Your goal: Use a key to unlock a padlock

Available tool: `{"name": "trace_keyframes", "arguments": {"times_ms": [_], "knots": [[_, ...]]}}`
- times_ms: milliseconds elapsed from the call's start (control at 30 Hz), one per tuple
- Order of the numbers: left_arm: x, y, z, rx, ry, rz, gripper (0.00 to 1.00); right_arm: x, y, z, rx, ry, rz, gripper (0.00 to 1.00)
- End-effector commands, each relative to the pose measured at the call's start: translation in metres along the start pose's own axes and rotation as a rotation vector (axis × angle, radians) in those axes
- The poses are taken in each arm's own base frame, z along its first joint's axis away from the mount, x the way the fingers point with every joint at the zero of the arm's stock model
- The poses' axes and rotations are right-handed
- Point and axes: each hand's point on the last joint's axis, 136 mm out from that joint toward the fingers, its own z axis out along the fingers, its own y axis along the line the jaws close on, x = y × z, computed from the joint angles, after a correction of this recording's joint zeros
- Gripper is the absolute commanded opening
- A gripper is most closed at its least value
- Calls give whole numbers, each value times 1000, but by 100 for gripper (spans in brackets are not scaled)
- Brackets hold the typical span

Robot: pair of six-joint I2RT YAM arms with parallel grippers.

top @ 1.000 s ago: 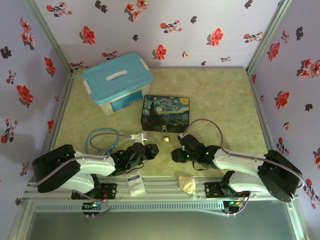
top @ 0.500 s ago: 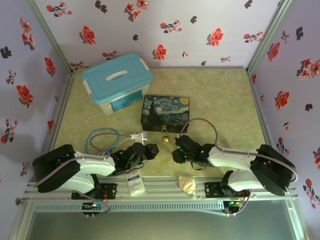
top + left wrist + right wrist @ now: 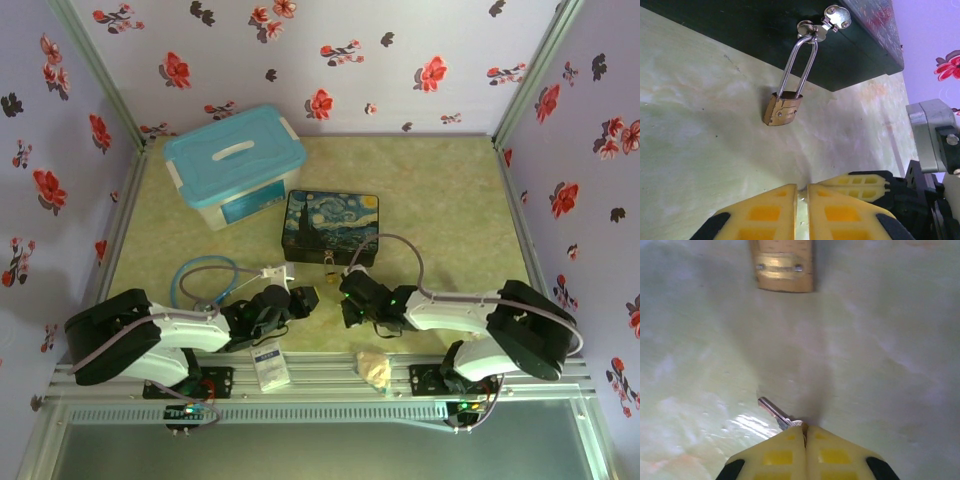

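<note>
The small brass padlock hangs by its long silver shackle from the hasp of the dark painted box and rests on the table; its underside shows at the top of the right wrist view. My right gripper is shut on the head of the key, whose thin blade sticks out up and to the left, low over the table and short of the padlock. My left gripper sits just in front of the padlock, jaws together but for a thin slit, nothing visibly held. The right fingers lie close beside the left tips.
A clear tub with a blue lid stands at the back left. A stethoscope's blue tube loops left of my left gripper. A white card and a pale crumpled lump lie at the near edge. Flowered walls enclose the table.
My right arm has slid left towards the left gripper, and its jaws have closed on the key. The left arm has stayed put.
</note>
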Motion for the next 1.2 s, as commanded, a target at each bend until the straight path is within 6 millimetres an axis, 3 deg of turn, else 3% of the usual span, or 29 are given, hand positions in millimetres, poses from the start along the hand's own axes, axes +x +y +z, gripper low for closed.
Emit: {"name": "trace_keyframes", "arguments": {"times_ms": [0,100,133,333,567,700,967,1167], "knots": [[-1,-3,-1,15,-14,8,13,22,3,2,-51,55,6,0],[-3,-6,-2,27,-20,12,13,12,6,-8,-103,1,34,0],[0,3,-4,14,-15,20,13,8,7,-11,-122,-15,48,0],[-10,-15,-11,89,-52,37,18,-10,4,-24,-188,-77,116,0],[-23,-53,-21,234,-68,-114,47,-34,14,-39,-258,-147,167,0],[-36,-52,-31,252,-120,-261,61,-55,21,-57,-286,-212,203,0],[-63,-52,-43,262,-253,-358,67,-97,26,-91,-284,-370,273,0],[-64,-63,-38,291,-249,-350,66,-101,47,-94,-335,-394,266,0]]}}
